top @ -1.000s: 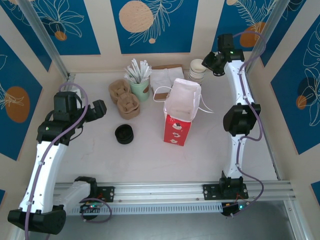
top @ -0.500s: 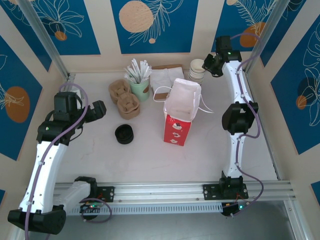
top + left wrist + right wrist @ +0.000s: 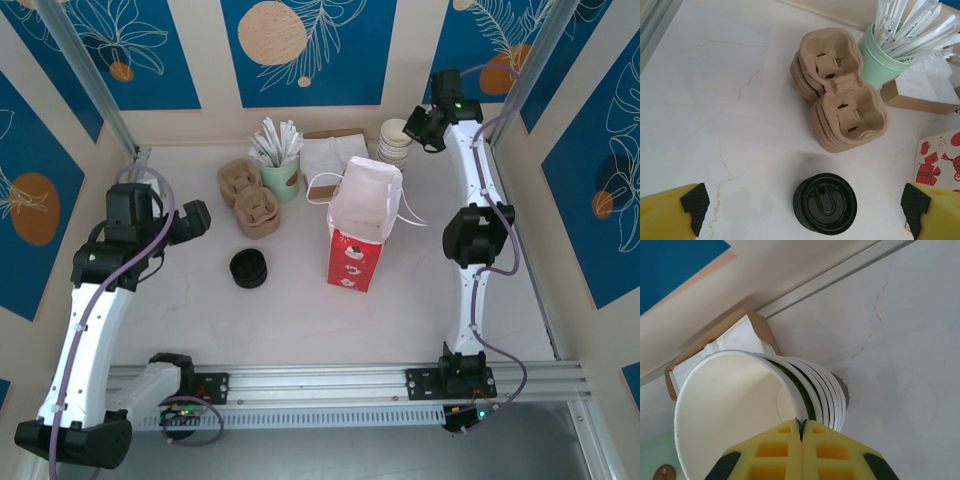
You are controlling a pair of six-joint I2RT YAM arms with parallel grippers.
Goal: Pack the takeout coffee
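Far back on the desk (image 3: 300, 310), the right gripper (image 3: 801, 423) pinches the top cup (image 3: 730, 405). The left gripper (image 3: 803, 204) holds its jaws wide.

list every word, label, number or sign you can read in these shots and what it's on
No text can be read here.
red-and-white bag: printed drawings and hearts, no legible words.
mint cup: small round brown badge, too small to read.
stack of black lids: moulded marks on the top lid, not readable.
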